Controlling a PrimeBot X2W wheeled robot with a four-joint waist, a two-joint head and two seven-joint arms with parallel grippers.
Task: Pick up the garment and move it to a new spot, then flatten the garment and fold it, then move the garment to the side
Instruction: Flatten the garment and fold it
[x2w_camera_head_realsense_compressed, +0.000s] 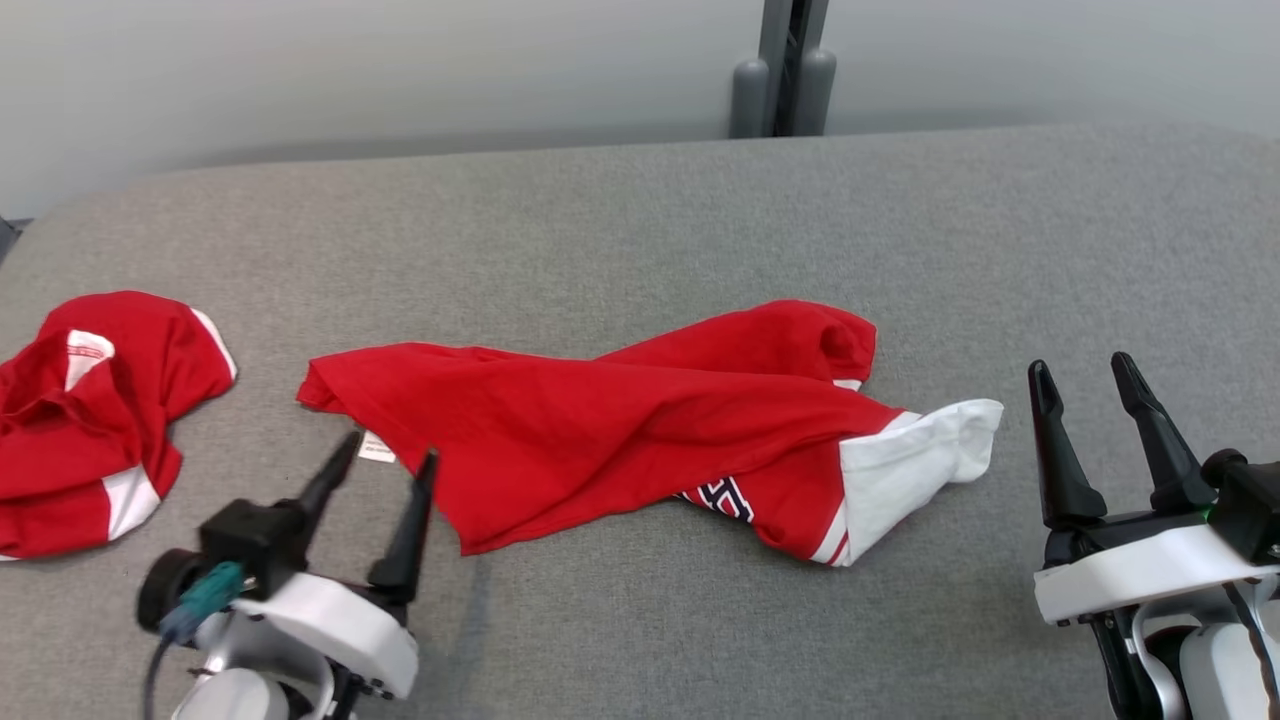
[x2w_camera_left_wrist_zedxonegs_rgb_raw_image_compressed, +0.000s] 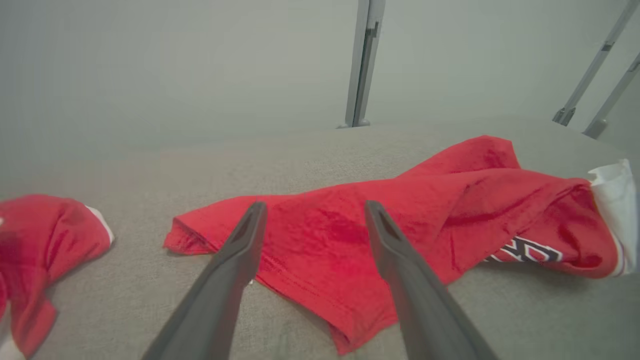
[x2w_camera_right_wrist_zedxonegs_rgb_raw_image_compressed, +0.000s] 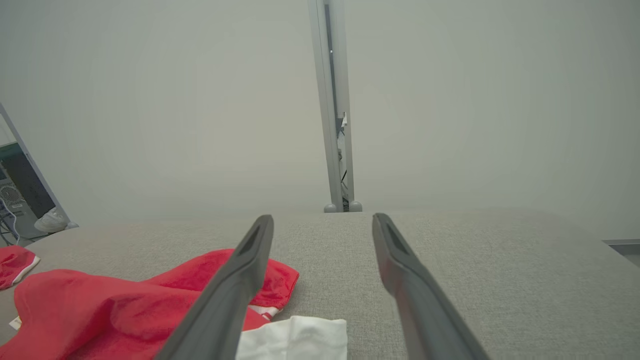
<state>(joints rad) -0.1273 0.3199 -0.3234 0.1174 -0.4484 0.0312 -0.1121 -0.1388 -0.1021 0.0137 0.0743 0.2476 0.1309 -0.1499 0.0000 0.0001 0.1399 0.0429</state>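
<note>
Red T-shirt (x2w_camera_head_realsense_compressed: 620, 430) lies rumpled mid-surface (x2w_camera_head_realsense_compressed: 640, 220) — left end effector (x2w_camera_head_realsense_compressed: 391, 449) just beside its hem, right end effector (x2w_camera_head_realsense_compressed: 1081, 365) near its white sleeve (x2w_camera_head_realsense_compressed: 920, 460), both wide open, empty (pickup pending, I'd judge): next, pinch cloth.

You're looking at a grey fabric-covered surface (x2w_camera_head_realsense_compressed: 640, 200), rounded at its far left corner, with a woven texture all over. Two things lie directly on it. Mid-surface you've got a red garment (x2w_camera_head_realsense_compressed: 600, 440), crumpled and stretched left to right, not flat, with long folds running along its length. Its white sleeve (x2w_camera_head_realsense_compressed: 925, 455), edged with red stripes, sticks out at the right end. Dark lettering (x2w_camera_head_realsense_compressed: 722, 497) peeks from under the near edge, and a small white label (x2w_camera_head_realsense_compressed: 377, 448) shows by the left end. Far left, well apart from it, you'll see a second red garment (x2w_camera_head_realsense_compressed: 90, 420) with white panels, bunched in a heap and cut off by the head view's left edge.
</note>
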